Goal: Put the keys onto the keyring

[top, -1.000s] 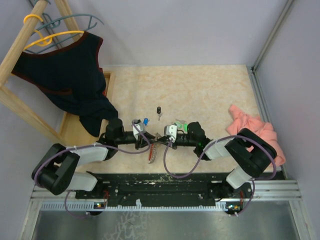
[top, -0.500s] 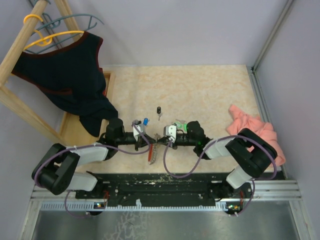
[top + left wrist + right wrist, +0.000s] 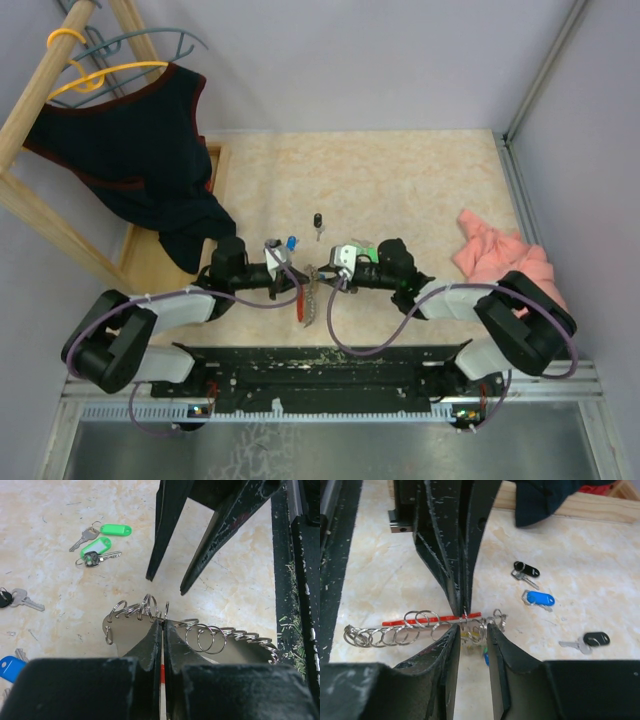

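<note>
The keyring (image 3: 220, 647) is a grey plate with several split rings along its edge and a red band (image 3: 427, 619). My left gripper (image 3: 163, 623) is shut on the plate's ringed edge and holds it just above the table; it also shows in the top view (image 3: 299, 279). My right gripper (image 3: 471, 631) is open, its fingers either side of the bunched rings (image 3: 480, 625) at the keyring's end. Loose keys lie on the table: two green (image 3: 115, 530), a blue one (image 3: 538, 598), two black (image 3: 526, 571). Small yellow and blue bits hang below the rings.
A dark top (image 3: 140, 140) hangs on a wooden rack (image 3: 40, 100) at the back left, its hem down near the left arm. A pink cloth (image 3: 505, 262) lies at the right. The black base rail (image 3: 320, 370) runs along the near edge.
My right gripper has opened and risen a little, and its arm has swung outward. My left gripper has closed on the keyring.
</note>
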Robot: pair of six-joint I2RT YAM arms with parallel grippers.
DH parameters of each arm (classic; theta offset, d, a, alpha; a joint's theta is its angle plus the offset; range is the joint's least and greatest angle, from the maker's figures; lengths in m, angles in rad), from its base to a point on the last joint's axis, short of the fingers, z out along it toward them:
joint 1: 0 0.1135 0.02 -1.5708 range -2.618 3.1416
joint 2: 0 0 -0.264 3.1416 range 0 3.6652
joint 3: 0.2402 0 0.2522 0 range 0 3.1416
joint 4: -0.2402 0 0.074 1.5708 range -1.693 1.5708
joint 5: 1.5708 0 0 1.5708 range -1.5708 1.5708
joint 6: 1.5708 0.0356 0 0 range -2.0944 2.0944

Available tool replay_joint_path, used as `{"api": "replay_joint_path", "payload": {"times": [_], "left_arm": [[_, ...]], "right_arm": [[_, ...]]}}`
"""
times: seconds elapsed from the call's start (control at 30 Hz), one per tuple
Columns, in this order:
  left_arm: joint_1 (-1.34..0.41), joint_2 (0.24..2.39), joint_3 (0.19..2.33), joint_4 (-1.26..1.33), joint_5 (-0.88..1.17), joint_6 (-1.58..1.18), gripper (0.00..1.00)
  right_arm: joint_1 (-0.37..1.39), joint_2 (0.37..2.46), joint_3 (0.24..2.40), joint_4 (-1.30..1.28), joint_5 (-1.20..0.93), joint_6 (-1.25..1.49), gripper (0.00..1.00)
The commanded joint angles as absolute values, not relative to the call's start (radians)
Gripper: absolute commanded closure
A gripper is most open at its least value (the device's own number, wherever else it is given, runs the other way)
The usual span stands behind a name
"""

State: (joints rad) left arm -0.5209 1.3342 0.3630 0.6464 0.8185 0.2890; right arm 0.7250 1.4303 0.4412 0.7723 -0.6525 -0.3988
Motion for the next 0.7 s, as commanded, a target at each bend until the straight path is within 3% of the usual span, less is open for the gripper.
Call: {"api": "replay_joint_path", "payload": {"times": [0.0, 0.17, 0.4, 0.67], "left_arm": [[-0.517, 1.304, 0.374, 0.650, 0.794, 0.298, 0.99], [-0.517, 1.301, 0.367, 0.669, 0.761, 0.281, 0.99], [-0.517, 1.298, 0.362, 0.684, 0.676, 0.247, 0.99], [-0.517, 1.299, 0.360, 0.690, 0.635, 0.222, 0.99]], "right_arm": [[0.715, 1.342, 0.459, 0.684, -0.527, -0.337, 0.69], [0.715, 1.254, 0.481, 0.549, -0.325, -0.222, 0.61], [0.705, 1.260, 0.625, 0.203, 0.005, -0.062, 0.60], [0.639, 1.428, 0.778, 0.031, 0.000, -0.042, 0.63]]}}
